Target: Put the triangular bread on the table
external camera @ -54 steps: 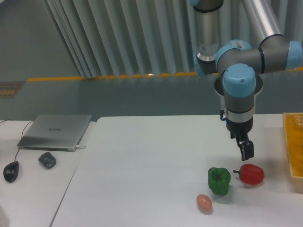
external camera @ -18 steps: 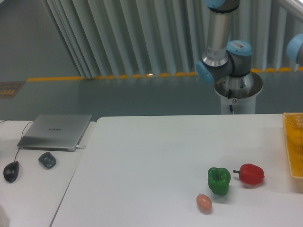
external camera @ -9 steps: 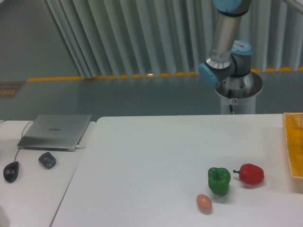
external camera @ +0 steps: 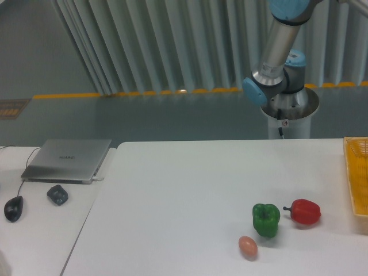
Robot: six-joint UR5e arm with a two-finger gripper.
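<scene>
Since 3 s ago arm [external camera: 280, 43] swung sideways and away; gripper now out of frame, state not visible. Table [external camera: 172, 195] holds green pepper [external camera: 266, 219], red pepper [external camera: 305, 211] just beside it, egg [external camera: 248, 246] near front. Yellow basket [external camera: 357, 184] at right edge. Triangular bread not visible.

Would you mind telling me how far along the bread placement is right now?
Nothing looks done: the table holds only a green pepper, red pepper and egg. No triangular bread shows. The gripper is out of view. Fetching and placing the bread remain.
</scene>
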